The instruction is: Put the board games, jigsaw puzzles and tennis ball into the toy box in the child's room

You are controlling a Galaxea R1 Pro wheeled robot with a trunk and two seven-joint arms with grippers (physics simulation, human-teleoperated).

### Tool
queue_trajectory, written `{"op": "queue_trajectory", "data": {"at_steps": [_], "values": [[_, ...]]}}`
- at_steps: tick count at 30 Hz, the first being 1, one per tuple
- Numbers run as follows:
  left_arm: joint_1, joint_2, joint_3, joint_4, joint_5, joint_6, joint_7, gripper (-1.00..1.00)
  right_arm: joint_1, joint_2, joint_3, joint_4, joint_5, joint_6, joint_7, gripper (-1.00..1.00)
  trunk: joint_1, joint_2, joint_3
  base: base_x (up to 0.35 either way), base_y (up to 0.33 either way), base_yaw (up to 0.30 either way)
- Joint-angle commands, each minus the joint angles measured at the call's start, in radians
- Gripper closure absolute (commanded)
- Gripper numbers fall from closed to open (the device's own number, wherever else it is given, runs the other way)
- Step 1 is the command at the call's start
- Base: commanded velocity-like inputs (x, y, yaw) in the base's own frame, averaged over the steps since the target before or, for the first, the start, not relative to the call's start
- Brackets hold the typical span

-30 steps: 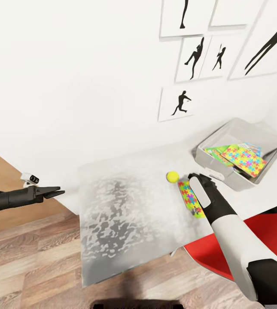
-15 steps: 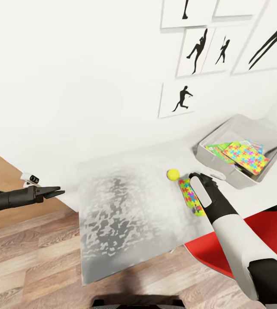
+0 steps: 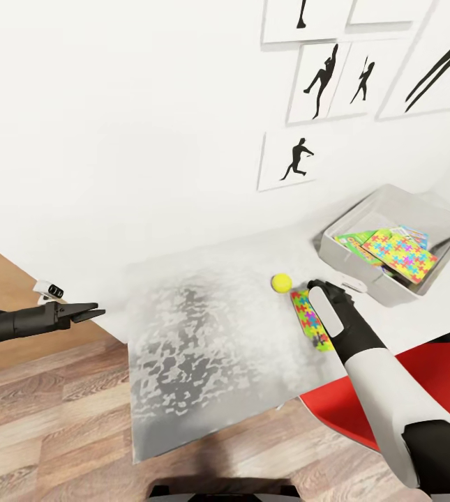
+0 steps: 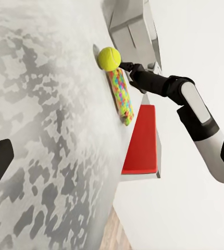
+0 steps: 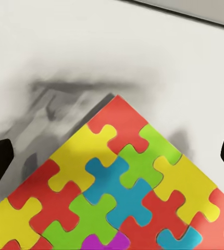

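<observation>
Our right gripper (image 3: 320, 293) hangs over the puzzle (image 3: 308, 320) on the table (image 3: 204, 335), fingers spread wide, gripping nothing. Ball (image 3: 281, 282) sits just beside it. Box (image 3: 392, 240) holds another puzzle. Left gripper (image 3: 85, 312) off-table, open and empty.

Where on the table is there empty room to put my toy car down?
The wide bare stretch of the table, from its near and left edges up to the tennis ball, is free. It gets crowded by the ball, the jigsaw puzzle under the right gripper, and the toy box, which already holds toys.
</observation>
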State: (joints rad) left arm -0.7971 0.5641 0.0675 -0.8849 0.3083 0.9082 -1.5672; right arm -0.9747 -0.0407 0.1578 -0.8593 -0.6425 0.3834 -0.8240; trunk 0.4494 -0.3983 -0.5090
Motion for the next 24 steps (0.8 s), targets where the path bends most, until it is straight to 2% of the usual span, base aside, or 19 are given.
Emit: {"op": "queue_trajectory", "data": {"at_steps": [1, 24], "values": [[-0.001, 0.0, -0.001, 0.0, 0.0, 0.011, -0.004, -1.0, -0.001, -0.001, 0.005, -0.001, -0.005, 0.006, -0.007, -1.0, 0.001, -0.002, -0.001, 0.0, 0.0, 0.0], [-0.001, 0.0, 0.0, 0.0, 0.0, 0.011, -0.004, -1.0, 0.001, -0.005, 0.01, 0.025, -0.005, -0.01, -0.005, -1.0, 0.001, -0.002, -0.004, 0.0, 0.0, 0.0]]}}
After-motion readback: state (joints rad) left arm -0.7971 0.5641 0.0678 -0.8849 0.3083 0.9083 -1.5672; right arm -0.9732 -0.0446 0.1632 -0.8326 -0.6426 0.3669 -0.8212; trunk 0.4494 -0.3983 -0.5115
